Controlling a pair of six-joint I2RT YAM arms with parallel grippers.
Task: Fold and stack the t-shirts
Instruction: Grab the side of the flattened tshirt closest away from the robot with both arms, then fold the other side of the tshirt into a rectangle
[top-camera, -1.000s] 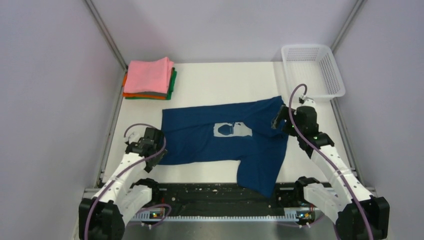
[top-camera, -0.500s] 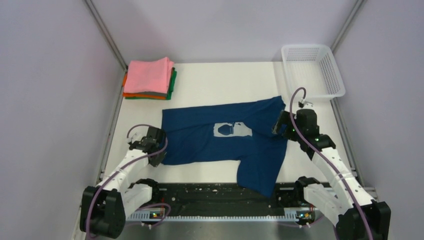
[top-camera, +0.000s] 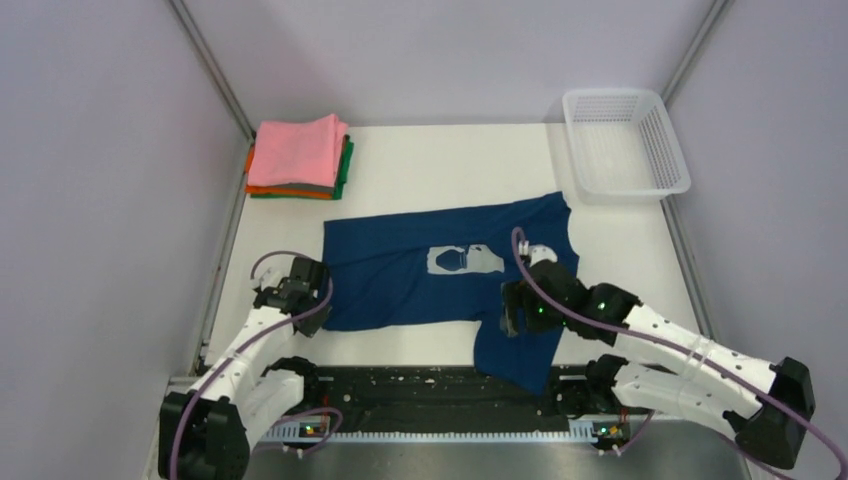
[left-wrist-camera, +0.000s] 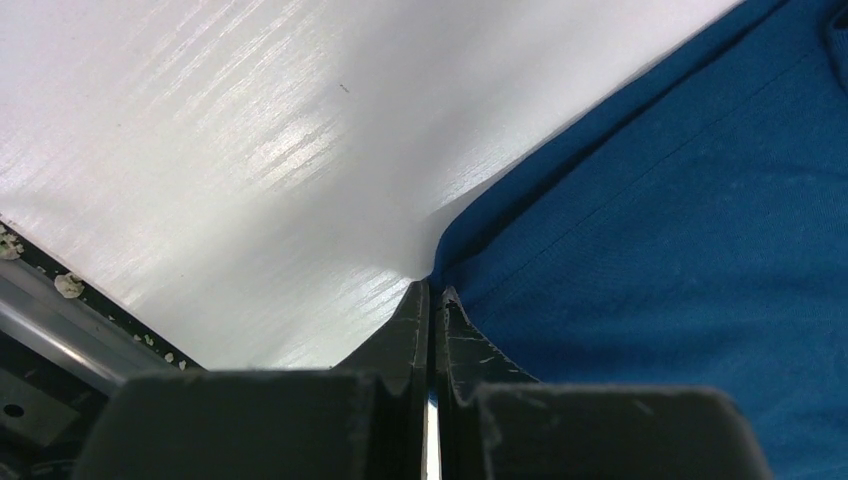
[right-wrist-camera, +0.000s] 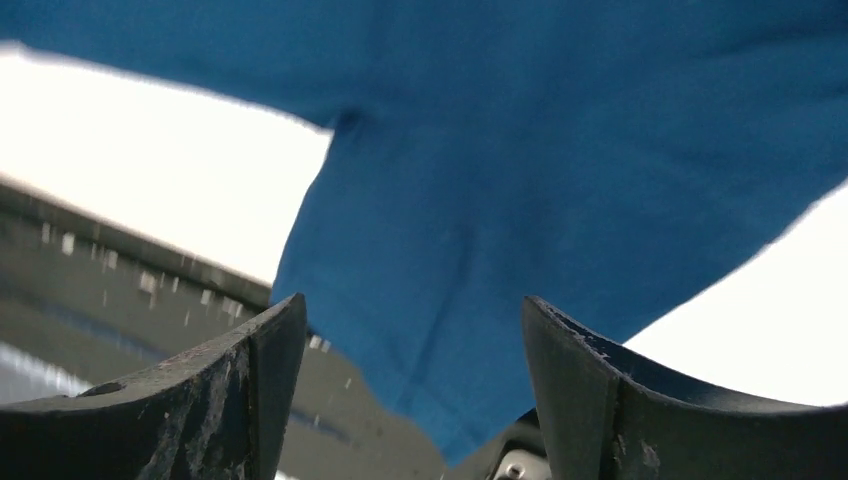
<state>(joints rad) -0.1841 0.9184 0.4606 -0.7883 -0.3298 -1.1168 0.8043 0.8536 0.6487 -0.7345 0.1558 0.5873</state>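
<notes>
Swinging in from the far right corner by the basket, the right gripper (top-camera: 508, 320) now hangs over the near right part of the dark navy blue cloth t-shirt (top-camera: 400, 290), above the sleeve that trails toward the table's near edge. Its fingers stand wide apart and hold nothing. The left gripper (top-camera: 316, 306) has hardly shifted and sits at the shirt's near left corner.

That shirt lies spread flat, with its small white chest print (top-camera: 462, 260) facing up, in the middle of the white tabletop (top-camera: 450, 170). A stack of folded cloth t-shirts (top-camera: 297, 150), pink on top with grey, orange and green edges below, rests in the far left corner. A white plastic mesh basket (top-camera: 672, 150) stands in the far right corner, apart from the shirt. Pale lilac walls (top-camera: 100, 200) close the table in, and a black strip (top-camera: 430, 385) runs along its near edge.

From the left wrist, the left gripper (left-wrist-camera: 432, 292) shows its fingers pressed together, with their tips right at the hem corner of the navy cloth (left-wrist-camera: 650, 250); whether any cloth is nipped between them cannot be told. From the right wrist, the open right gripper (right-wrist-camera: 410, 305) frames the blurred sleeve (right-wrist-camera: 500, 150), which reaches over the dark strip (right-wrist-camera: 100, 270).
</notes>
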